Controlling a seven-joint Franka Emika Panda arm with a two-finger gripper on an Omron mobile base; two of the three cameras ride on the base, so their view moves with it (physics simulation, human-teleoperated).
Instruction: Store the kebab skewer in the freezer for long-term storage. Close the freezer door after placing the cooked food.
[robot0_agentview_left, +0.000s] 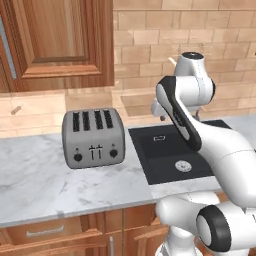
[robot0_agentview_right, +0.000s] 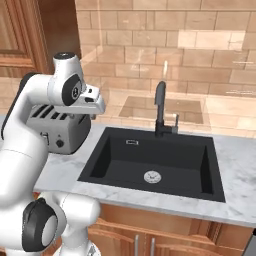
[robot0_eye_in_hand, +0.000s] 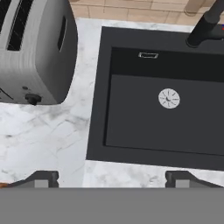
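The kebab skewer, the freezer and the freezer door are out of view. My gripper (robot0_eye_in_hand: 113, 179) is open, its two dark fingertips (robot0_eye_in_hand: 43, 178) standing far apart with nothing between them. It hangs above the marble counter (robot0_eye_in_hand: 48, 135), looking down at the front left corner of the black sink (robot0_eye_in_hand: 166, 127). In the right base view the hand (robot0_agentview_right: 93, 102) hovers between the toaster (robot0_agentview_right: 60, 131) and the sink (robot0_agentview_right: 150, 152).
A grey four-slot toaster (robot0_agentview_left: 93, 137) stands on the counter left of the sink (robot0_agentview_left: 167, 150). A black faucet (robot0_agentview_right: 160, 107) rises behind the basin. A wooden wall cabinet (robot0_agentview_left: 55, 40) hangs at upper left; wooden drawers (robot0_agentview_left: 45, 232) run below the counter.
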